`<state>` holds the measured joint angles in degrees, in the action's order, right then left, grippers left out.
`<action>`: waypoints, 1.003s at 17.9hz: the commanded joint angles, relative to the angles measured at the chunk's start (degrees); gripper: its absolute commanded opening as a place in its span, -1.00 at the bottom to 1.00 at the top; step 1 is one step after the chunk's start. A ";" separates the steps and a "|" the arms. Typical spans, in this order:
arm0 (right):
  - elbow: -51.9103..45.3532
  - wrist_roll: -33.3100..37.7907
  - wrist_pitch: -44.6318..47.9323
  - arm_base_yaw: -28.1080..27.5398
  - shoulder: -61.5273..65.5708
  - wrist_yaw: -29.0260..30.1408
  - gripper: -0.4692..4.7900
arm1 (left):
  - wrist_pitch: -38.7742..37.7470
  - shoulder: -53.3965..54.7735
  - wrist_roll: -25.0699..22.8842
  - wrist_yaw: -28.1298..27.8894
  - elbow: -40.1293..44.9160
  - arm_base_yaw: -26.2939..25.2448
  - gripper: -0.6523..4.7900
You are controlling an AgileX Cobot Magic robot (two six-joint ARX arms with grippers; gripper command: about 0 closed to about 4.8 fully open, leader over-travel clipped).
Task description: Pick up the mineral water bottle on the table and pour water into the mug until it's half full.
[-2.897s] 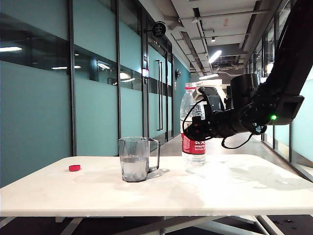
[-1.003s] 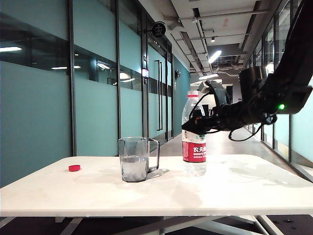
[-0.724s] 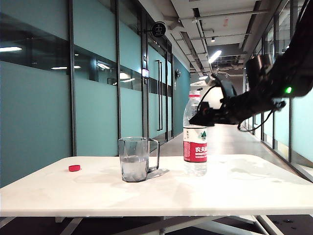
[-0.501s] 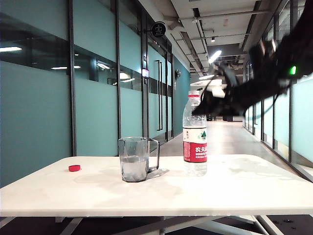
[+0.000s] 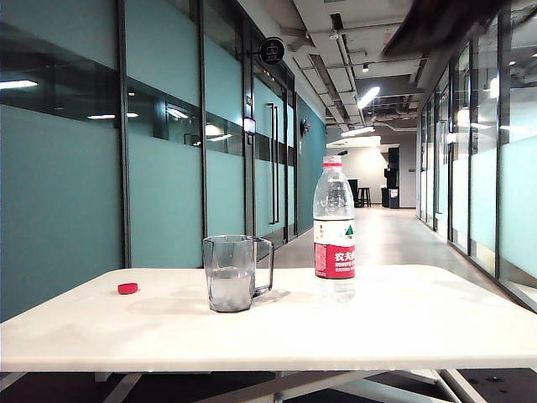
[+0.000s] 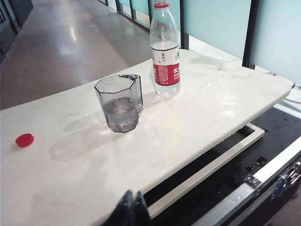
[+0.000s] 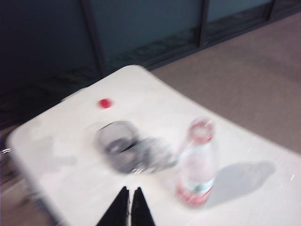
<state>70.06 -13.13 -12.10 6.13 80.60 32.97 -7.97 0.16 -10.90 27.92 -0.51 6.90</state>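
hovering high above the worktop (image 5: 403,327), the right hand (image 7: 130,205) is clenched on nothing, its fingers pressed together. the left hand (image 6: 132,210) hangs off the worktop's edge, also clenched and empty. the mineral water bottle (image 5: 334,228) stands upright just beside the mug (image 5: 233,273), which holds some water (image 5: 230,289); a red cap (image 5: 127,288) lies well apart.

The right arm (image 5: 445,23) shows only as a dark blur at the exterior view's top right corner. Its right gripper (image 7: 130,190) has its fingers pressed together, holding nothing. The left gripper (image 6: 133,197) is likewise closed and empty, poised off the table's edge.
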 commanded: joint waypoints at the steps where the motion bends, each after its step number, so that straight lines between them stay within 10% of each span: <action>1: -8.55 1.90 -2.64 0.00 -14.97 -2.49 -0.86 | 0.57 0.04 2.58 0.13 -0.07 0.04 -0.78; 12: -46.36 14.29 -6.34 0.02 -75.58 -18.45 -0.86 | 4.07 0.04 4.44 -12.66 -0.07 0.02 -0.78; 18: -51.30 14.75 -8.31 0.20 -80.02 -20.81 -0.86 | 9.07 0.11 4.39 -21.20 -0.04 -0.09 -0.78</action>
<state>19.14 1.30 -23.88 6.50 1.45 12.45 -0.01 0.30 -6.59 8.69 -0.47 6.90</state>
